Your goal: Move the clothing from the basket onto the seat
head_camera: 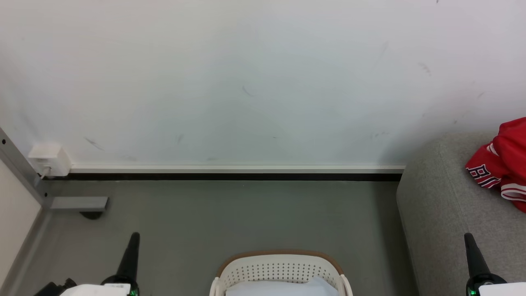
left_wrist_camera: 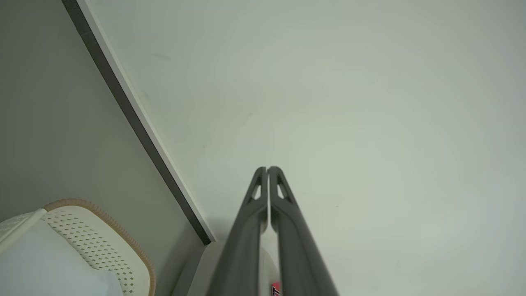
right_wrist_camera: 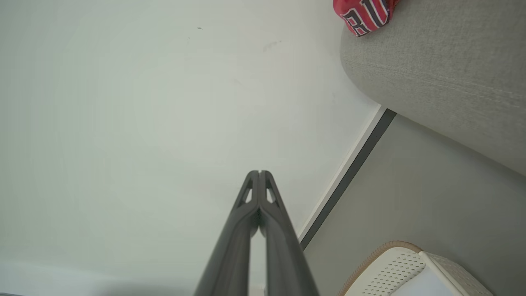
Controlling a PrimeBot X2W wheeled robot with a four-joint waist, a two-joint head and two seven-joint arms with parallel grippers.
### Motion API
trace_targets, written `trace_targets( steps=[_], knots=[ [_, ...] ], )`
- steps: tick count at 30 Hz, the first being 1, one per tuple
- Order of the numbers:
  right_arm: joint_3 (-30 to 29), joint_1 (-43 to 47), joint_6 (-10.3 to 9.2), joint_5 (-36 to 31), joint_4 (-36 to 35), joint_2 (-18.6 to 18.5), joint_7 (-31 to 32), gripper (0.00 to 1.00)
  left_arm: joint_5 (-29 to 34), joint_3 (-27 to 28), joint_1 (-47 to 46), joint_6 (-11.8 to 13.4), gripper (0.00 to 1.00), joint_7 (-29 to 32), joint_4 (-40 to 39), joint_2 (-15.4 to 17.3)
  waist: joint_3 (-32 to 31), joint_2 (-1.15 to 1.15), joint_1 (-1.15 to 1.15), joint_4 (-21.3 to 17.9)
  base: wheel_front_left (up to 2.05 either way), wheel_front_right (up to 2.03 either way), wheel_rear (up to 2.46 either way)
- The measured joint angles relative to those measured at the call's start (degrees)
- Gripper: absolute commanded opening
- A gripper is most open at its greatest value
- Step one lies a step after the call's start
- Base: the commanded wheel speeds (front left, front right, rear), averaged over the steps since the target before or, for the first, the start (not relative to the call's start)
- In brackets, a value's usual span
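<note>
The red jersey [head_camera: 503, 164] lies crumpled on the sofa [head_camera: 444, 218], outside the basket [head_camera: 279, 269]. Likely light and limp: pinch a raised fold. On the left gripper [left_wrist_camera: 267, 169] and right gripper [right_wrist_camera: 259, 172], fingers are pressed together, empty.

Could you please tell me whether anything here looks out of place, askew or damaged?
Nothing is spilled or broken. The jersey lies crumpled in a heap at the sofa edge rather than laid flat. A pale cloth lies in the basket. The wall bears a few dark scuffs.
</note>
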Motion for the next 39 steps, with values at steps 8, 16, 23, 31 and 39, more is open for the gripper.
trace_targets(
  steps=[8,16,23,31,39],
  knots=[
    [-0.3,-0.6,0.0,3.6,-0.1,0.0,0.8,0.0,-3.7,0.5,-0.6,0.0,0.0,0.8,-0.1,0.0,0.3,0.0,0.0,0.0,0.0,0.0,0.0],
    [-0.5,-1.2,0.0,7.0,-0.3,-0.1,1.8,0.0,-7.3,0.9,-1.2,-0.1,0.0,1.8,-0.2,0.0,0.6,0.0,0.0,-0.1,0.0,0.0,0.0],
    [-0.7,-1.8,0.0,9.8,-0.4,-0.1,2.5,0.0,-10.4,1.3,-1.7,-0.2,0.0,2.5,-0.3,0.0,0.9,0.0,0.0,-0.1,0.0,0.0,0.0],
    [-0.9,-2.3,0.0,12.7,-0.6,-0.1,3.3,0.0,-13.6,1.8,-2.1,-0.2,0.0,3.3,-0.3,0.0,1.2,0.0,0.0,-0.2,0.0,0.0,0.0],
    [-1.0,-2.5,0.0,14.2,-0.7,-0.1,3.6,0.0,-14.6,2.0,-2.3,-0.2,0.0,3.6,-0.4,0.0,1.3,0.0,0.0,-0.2,0.0,0.0,0.0]
  ],
)
